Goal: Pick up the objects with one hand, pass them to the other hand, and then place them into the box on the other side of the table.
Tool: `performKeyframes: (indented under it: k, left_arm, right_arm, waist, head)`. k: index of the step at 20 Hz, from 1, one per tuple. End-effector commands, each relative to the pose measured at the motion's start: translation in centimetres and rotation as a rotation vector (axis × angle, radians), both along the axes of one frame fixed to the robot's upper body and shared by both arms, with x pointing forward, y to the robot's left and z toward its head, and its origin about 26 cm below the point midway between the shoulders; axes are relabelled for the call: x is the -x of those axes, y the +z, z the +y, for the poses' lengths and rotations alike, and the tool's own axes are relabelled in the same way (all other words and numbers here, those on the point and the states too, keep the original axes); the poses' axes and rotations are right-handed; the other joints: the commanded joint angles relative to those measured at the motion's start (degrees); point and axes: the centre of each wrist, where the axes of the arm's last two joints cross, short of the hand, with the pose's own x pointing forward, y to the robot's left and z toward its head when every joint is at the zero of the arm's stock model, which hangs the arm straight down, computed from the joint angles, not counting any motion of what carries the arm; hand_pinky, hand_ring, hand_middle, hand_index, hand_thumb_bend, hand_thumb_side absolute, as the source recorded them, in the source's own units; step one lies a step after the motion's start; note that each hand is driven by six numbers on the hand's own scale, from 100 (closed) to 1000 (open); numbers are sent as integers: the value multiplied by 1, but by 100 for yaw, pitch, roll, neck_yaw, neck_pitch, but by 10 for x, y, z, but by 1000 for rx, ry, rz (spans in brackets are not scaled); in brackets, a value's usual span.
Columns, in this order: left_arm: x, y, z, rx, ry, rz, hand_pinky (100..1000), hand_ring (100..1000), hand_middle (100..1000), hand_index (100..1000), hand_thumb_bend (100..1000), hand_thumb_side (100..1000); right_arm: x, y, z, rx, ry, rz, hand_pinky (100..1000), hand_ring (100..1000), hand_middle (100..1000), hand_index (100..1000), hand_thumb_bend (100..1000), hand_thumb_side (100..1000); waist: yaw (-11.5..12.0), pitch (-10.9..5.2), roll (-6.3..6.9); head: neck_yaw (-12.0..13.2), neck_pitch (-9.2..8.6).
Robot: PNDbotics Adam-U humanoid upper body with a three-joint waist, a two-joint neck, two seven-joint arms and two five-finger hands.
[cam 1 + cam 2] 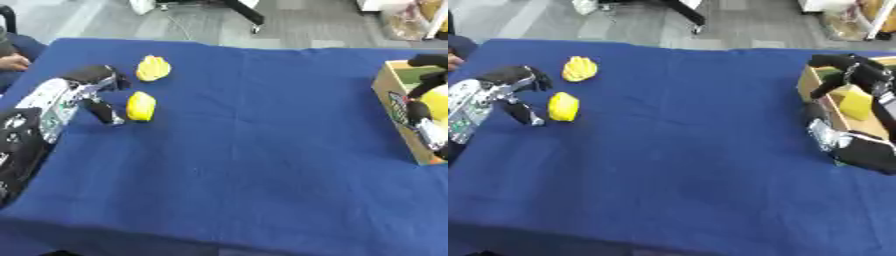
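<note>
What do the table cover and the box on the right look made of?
The table cover looks like matte blue cloth: faint fold creases cross it, with no shine. The box appears to be plain tan cardboard or thin wood with printed sides; the pictures leave that open.

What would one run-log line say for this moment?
left robot hand: open beside yellow object | right robot hand: open over yellow object in box | second yellow object: on table

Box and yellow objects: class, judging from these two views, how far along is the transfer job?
Partly done, it seems. The right hand is open over the box with a yellow object in it, so one object is in place. The left hand sits open beside a yellow block. That block and the yellow bunch are left on the blue table.
</note>
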Motion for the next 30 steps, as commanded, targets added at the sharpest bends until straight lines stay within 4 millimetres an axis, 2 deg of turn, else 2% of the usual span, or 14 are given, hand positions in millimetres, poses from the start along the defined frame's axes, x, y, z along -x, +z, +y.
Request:
performKeyframes:
  k: [1, 6, 7, 11, 15, 22, 26, 30]
  left_arm:
    - [-3, 17, 3, 34, 0, -34, 829, 681, 659, 777, 524, 131]
    - [-3, 14, 0, 55, 11, -68, 814, 632, 603, 722, 403, 100]
    - [-3, 14, 0, 61, 14, -79, 799, 600, 571, 686, 338, 100]
    - [-2, 14, -1, 112, 22, -138, 770, 533, 499, 610, 230, 100]
    - [2, 22, -3, 197, 10, -189, 745, 511, 482, 591, 201, 100]
    - [21, 67, -15, 447, -97, -284, 720, 493, 473, 584, 176, 100]
    - [36, 87, -28, 629, -188, -296, 706, 482, 466, 576, 154, 100]
    - [49, 97, -49, 779, -293, -244, 698, 477, 462, 572, 142, 113]
  right_arm:
    - [2, 10, 0, -2, 10, -33, 807, 604, 808, 913, 140, 438]
    - [2, 10, 0, -4, 11, -31, 807, 604, 808, 916, 136, 440]
    - [2, 10, 0, -4, 11, -31, 807, 603, 808, 917, 136, 440]
    - [2, 9, 0, -6, 11, -29, 806, 603, 808, 917, 132, 442]
    - [2, 9, 1, -6, 16, -28, 806, 602, 807, 917, 130, 442]
    - [2, 14, 7, -1, 51, -42, 807, 604, 806, 917, 130, 440]
    - [3, 23, 20, 16, 126, -62, 809, 608, 806, 919, 134, 438]
    - [5, 37, 38, 56, 224, -92, 811, 614, 803, 918, 146, 434]
  waist:
    - [-5, -89, -60]
    - [-11, -86, -64]
    - [-11, -86, -64]
    - [-10, -88, -64]
    - [-1, -90, -65]
    - [15, -93, -58]
    - [25, -100, -58]
    - [27, -108, -60]
  head:
    - [39, -10]
    - [71, -10]
    - [75, -10]
    - [78, -10]
    - [68, -10]
    - [33, -10]
    - [1, -10]
    - [-56, -10]
